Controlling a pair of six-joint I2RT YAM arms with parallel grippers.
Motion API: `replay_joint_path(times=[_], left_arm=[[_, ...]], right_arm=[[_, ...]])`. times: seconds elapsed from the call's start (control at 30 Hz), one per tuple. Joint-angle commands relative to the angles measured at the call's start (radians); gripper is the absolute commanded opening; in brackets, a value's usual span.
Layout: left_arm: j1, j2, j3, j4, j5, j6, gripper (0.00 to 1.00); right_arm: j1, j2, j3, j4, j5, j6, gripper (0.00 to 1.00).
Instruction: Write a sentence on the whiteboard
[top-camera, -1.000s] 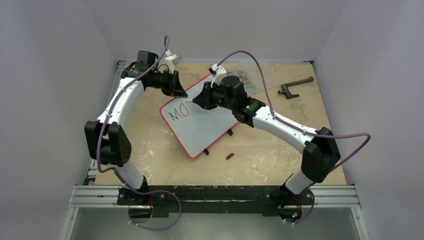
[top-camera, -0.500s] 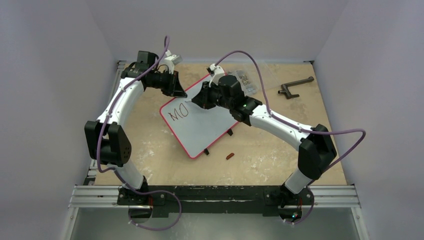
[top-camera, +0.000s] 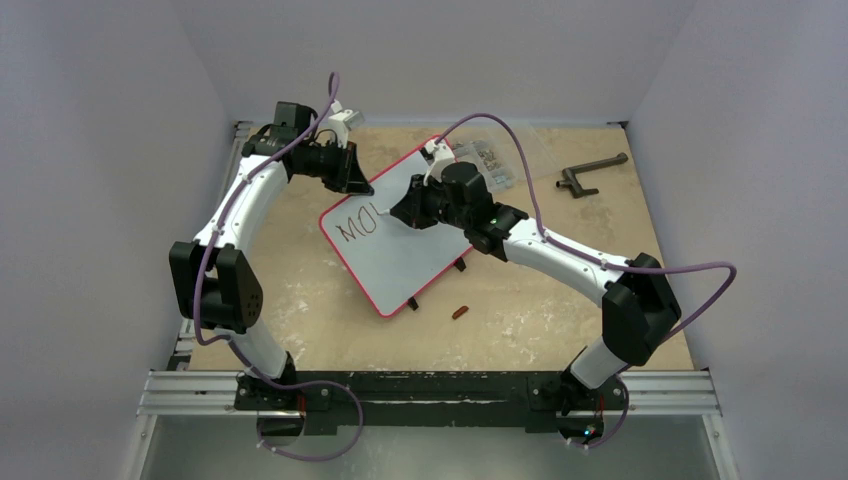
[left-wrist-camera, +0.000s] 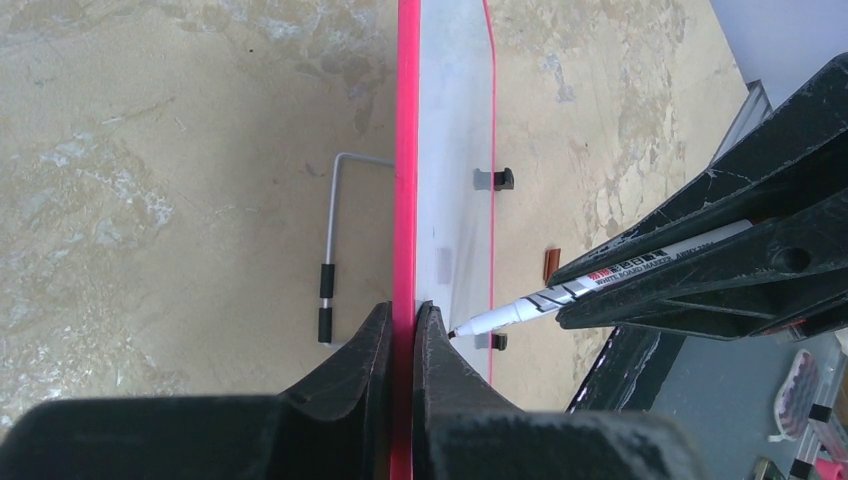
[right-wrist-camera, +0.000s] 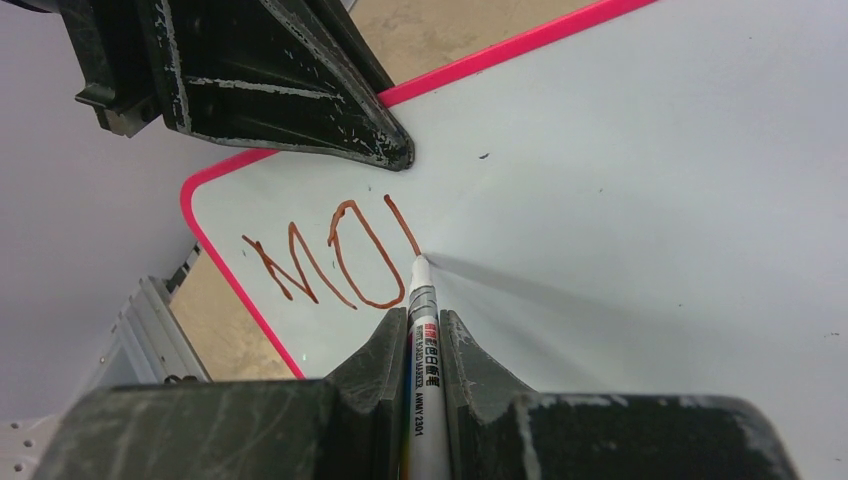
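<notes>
The whiteboard (top-camera: 410, 255) lies tilted on the table, white with a red rim (left-wrist-camera: 405, 150). My left gripper (left-wrist-camera: 403, 310) is shut on its rim at the far-left edge (top-camera: 362, 187). My right gripper (right-wrist-camera: 423, 318) is shut on a white board marker (right-wrist-camera: 421, 335) and hovers over the board's upper left (top-camera: 395, 210). The marker's tip touches the surface at the end of a short slanted stroke. The sentence (right-wrist-camera: 330, 262) reads as "MO" plus that stroke, in reddish-brown near the board's corner (top-camera: 357, 227). In the left wrist view the marker (left-wrist-camera: 560, 295) reaches the board beside my fingers.
A small clear parts box (top-camera: 490, 160) sits behind the board. A dark crank-shaped tool (top-camera: 590, 172) lies at the back right. A small reddish-brown cap (top-camera: 460, 312) rests on the table in front of the board. A wire stand (left-wrist-camera: 330, 230) sticks out under the board.
My right gripper has drawn the marker across the board, adding a short slanted stroke after the "O". The left gripper has kept its hold on the rim.
</notes>
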Motion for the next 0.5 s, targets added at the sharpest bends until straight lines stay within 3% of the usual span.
replay_joint_path(times=[0.0,0.47], left_arm=[[-0.015,-0.035,-0.013,-0.034,-0.079,0.084,0.0],[-0.015,-0.037,-0.018,-0.032,-0.08,0.085,0.0]], right_arm=[[0.0,-0.006,-0.018,-0.019,0.046,-0.005,0.0],[0.002,0.037,0.132,-0.079,0.089,0.0,0.0]])
